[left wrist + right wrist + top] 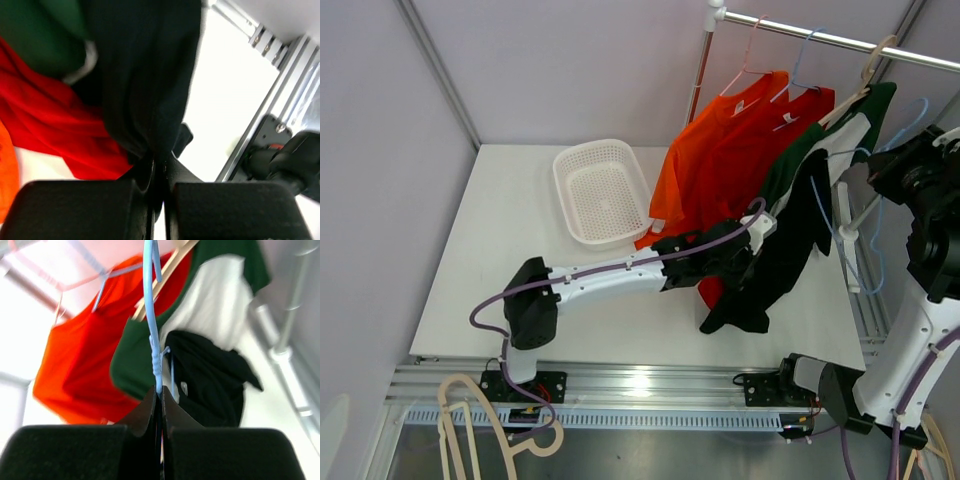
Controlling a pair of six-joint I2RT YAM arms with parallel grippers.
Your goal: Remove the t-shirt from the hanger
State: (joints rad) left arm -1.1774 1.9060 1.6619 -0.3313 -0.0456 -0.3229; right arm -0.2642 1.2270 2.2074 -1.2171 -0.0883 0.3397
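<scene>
A black t-shirt (790,240) hangs half off a light blue wire hanger (845,215) at the right of the table. My left gripper (720,262) is shut on the black t-shirt's lower cloth (150,100), which bunches down between its fingers. My right gripper (880,175) is shut on the blue hanger's twisted neck (157,365), holding it up off the rail. In the right wrist view the black t-shirt (210,380) droops below the hanger.
An orange shirt (720,160), a red shirt (810,105) and a green and white shirt (840,130) hang from the metal rail (820,38). A white mesh basket (602,190) lies on the table. The table's aluminium front frame (270,115) is near the left gripper.
</scene>
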